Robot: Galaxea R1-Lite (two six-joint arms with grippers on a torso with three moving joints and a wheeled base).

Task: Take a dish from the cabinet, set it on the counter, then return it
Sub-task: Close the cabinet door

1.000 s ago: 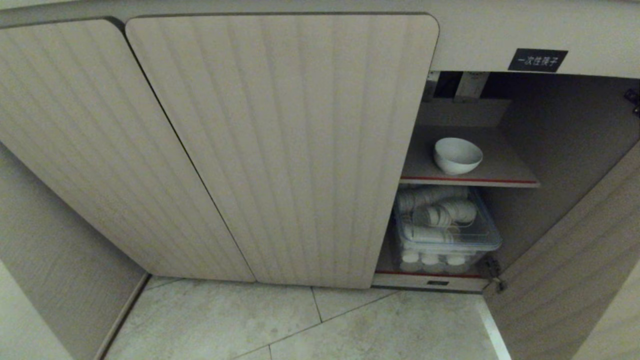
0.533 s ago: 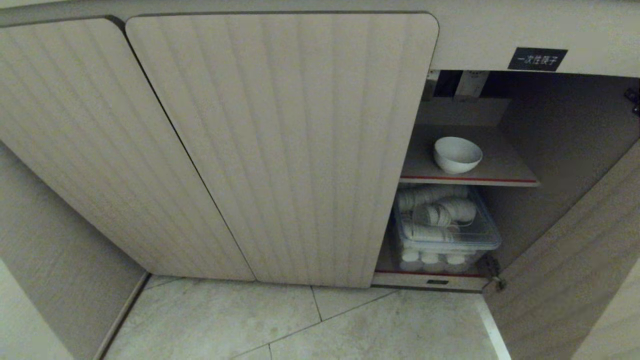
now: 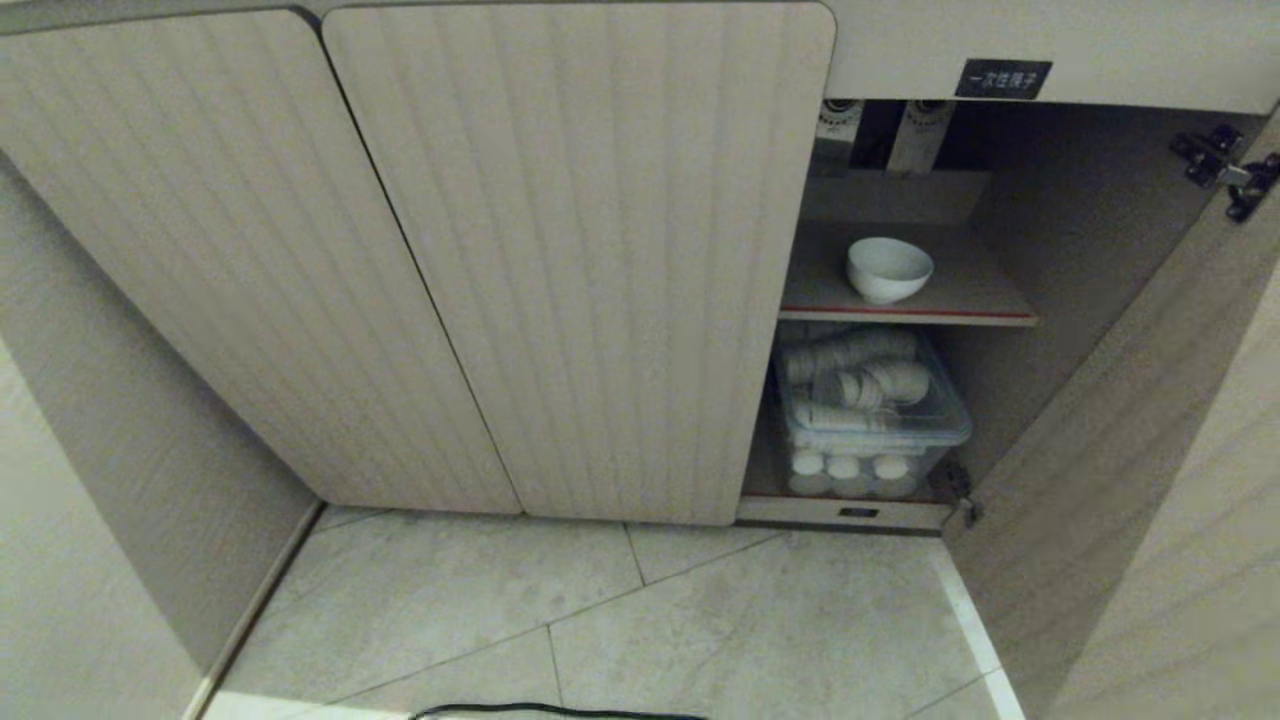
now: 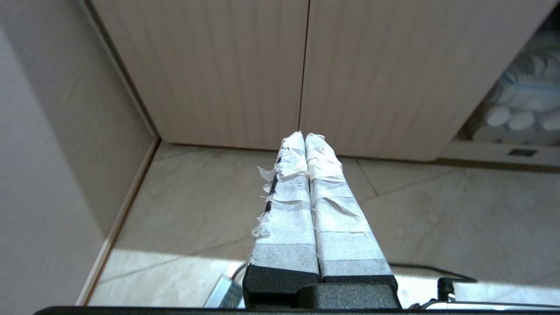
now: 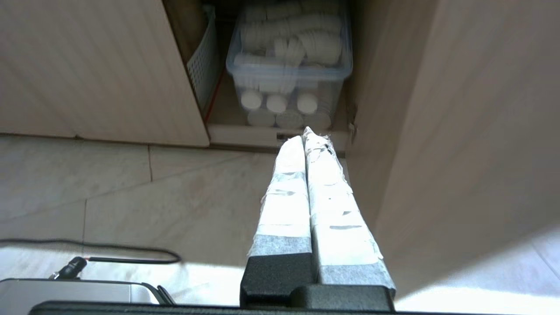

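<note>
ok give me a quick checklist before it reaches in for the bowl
1. Cabinet door on the bowl's side open: ok.
2. Bowl upright, alone on the upper shelf: ok.
3. Nothing standing in front of the bowl: ok.
4. Right hand empty: ok, but its fingers are pressed shut, so not ok for a grasp until opened.
5. Left hand shut, empty, low over the floor away from the opening: ok.
6. Clear bin of paper cups on the lower shelf, beneath the reach path: ok.
</note>
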